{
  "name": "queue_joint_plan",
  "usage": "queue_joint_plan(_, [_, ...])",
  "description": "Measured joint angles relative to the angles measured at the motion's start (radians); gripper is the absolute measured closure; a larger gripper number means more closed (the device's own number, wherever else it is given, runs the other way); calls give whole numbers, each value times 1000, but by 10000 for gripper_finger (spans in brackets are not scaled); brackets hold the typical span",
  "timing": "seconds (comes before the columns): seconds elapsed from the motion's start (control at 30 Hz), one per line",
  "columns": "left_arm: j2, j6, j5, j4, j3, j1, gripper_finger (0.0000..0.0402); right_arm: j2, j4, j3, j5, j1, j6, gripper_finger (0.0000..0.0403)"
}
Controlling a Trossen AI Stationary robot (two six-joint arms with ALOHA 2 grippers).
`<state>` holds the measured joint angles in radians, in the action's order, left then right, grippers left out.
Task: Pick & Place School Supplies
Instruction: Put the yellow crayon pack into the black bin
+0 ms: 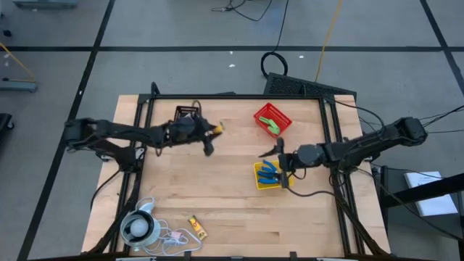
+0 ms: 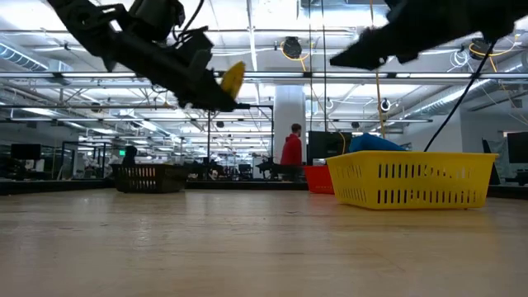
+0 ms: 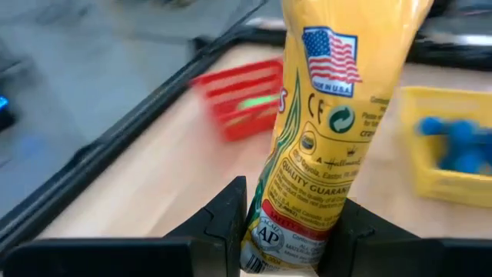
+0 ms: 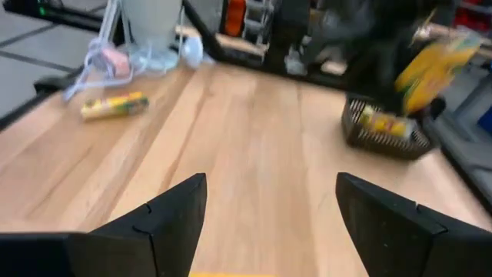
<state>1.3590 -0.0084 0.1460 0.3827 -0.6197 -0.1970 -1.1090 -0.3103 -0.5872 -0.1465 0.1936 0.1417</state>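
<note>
My left gripper [image 1: 209, 138] hangs in the air over the table's far middle, just right of the black bin [image 1: 187, 114], shut on a yellow packet [image 3: 323, 131]. My right gripper [image 4: 269, 208] is open and empty, hovering above the yellow bin [image 1: 270, 176], which holds blue-handled scissors [image 1: 270, 171]. A green item [image 1: 272, 125] lies in the red bin [image 1: 272, 118]. Another yellow packet [image 1: 197, 227] lies flat near the table's near edge. More yellow packets [image 4: 382, 123] sit in the black bin. My left gripper pinches the yellow packet between its two fingers [image 3: 229, 219] at one end [image 3: 296, 227]. The fingers come from the table's left, and the packet's printed length sticks out past them. The low view shows the packet [image 2: 233, 80] lifted clear, high above the tabletop.
A white round object with a cord [image 1: 139, 227] sits at the near left corner. Dark frame rails [image 1: 239, 96] run along the table's edges. Bare wood lies in the table's middle [image 1: 217, 181]. A person in red [image 2: 291, 150] stands far off in the room.
</note>
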Motion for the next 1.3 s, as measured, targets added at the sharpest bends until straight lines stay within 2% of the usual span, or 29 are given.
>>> queue_joint_plan(0.17, [-176,-128,106,-310,0,-71,292,18,-21,71,-41,55,-62,126])
queue_joint_plan(0.33, [-245,-290,124,-540,0,-141,292,18,-21,87,-43,96,-103,126])
queue_joint_plan(0.57, [-209,-414,115,-684,0,-218,292,18,-32,87,-44,134,-104,126])
queue_joint_plan(0.83, [-144,-442,86,-803,-53,-275,292,18,-30,87,-63,143,-104,126])
queue_joint_plan(1.03, [-85,-443,128,-919,-111,-321,293,18,-30,87,-63,142,-104,126])
queue_joint_plan(1.3, [-4,-433,36,-934,-123,-352,294,18,-29,87,-62,149,-104,126])
